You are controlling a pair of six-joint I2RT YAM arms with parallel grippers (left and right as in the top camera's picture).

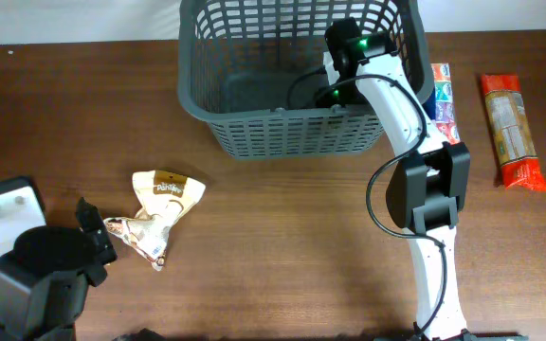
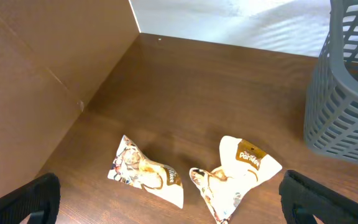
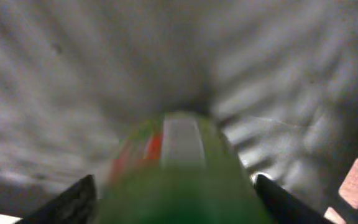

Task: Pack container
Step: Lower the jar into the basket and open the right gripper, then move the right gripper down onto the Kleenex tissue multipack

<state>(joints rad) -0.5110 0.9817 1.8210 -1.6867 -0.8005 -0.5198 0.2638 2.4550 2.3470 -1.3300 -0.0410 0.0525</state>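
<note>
The container, a large dark grey slotted basket (image 1: 254, 133), stands at the table's back centre. It also shows in the left wrist view (image 2: 344, 99). My right gripper (image 1: 337, 93) reaches down inside it. In the right wrist view the right gripper (image 3: 178, 202) is opening around a blurred green packet (image 3: 179, 180) above the basket's grey floor (image 3: 67, 74). My left gripper (image 2: 173, 208) is open and empty, just in front of two white snack packets (image 2: 146, 174) (image 2: 238, 177) lying on the table. One packet shows overhead (image 1: 138, 237) (image 1: 167, 194) to the right of the left gripper (image 1: 93, 242).
A long orange-red packet (image 1: 513, 133) lies at the far right. A multicoloured packet (image 1: 442, 99) lies against the basket's right side, partly under the right arm. A brown panel (image 2: 42, 87) rises at the left in the left wrist view.
</note>
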